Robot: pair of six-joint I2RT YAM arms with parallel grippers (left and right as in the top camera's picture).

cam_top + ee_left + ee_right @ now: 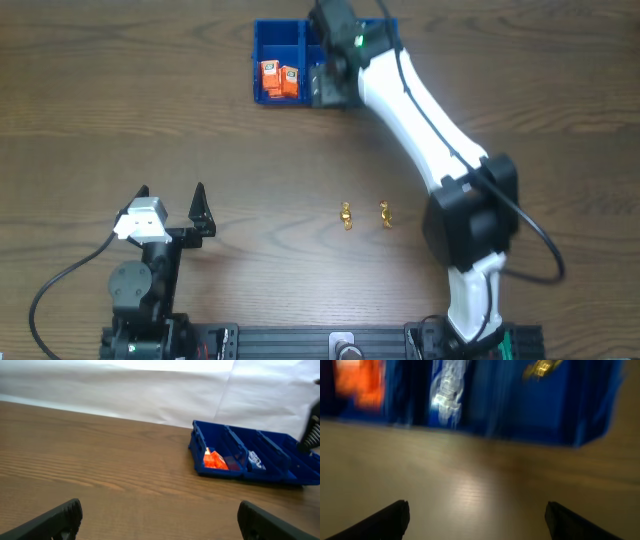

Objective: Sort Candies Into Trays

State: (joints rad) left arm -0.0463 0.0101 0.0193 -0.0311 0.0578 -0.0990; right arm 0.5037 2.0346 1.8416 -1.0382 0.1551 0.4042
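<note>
Blue tray (512, 417) just beyond right gripper (476, 512)

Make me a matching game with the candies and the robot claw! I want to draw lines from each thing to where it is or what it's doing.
Things:
1. orange candies
2. blue and white candy
3. two gold candies
4. left gripper

Matches:
A. lying on the bare table
B. open, holding nothing
C. end compartment of the blue tray
D. compartment beside the orange ones

Pairs: 1-C, 2-D, 3-A, 4-B
</note>
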